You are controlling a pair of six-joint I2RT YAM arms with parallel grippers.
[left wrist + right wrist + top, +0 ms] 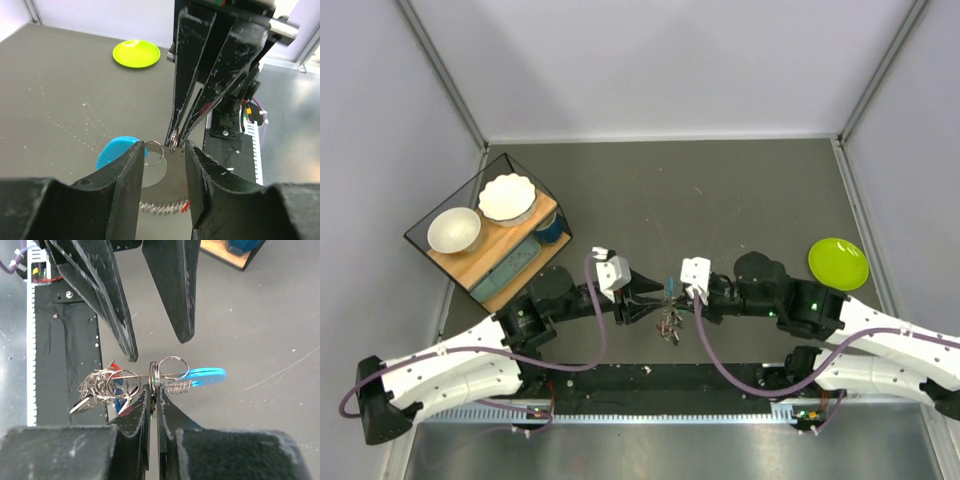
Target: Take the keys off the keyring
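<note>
My right gripper (pixel 155 389) is shut on the keyring (pixel 154 374), a double steel loop seen edge-on at its fingertips. A smaller ring (pixel 173 367) hangs from that loop and carries a cyan tag (pixel 205 376), with a small spring (pixel 175 386) beside it. The keys (pixel 102 387) hang in a tangle of rings to the left, showing red and blue heads. My left gripper (pixel 166 147) is open, one finger on each side of the keyring (pixel 172 139), with the cyan tag (pixel 116 150) just outside its left finger. From above, both grippers meet over the keys (pixel 668 324).
A lime-green plate (pixel 838 263) lies to the right on the table. At the left stands a dark-framed box (pixel 485 235) with a wooden shelf holding two white bowls. The black base rail (pixel 650 378) runs along the near edge.
</note>
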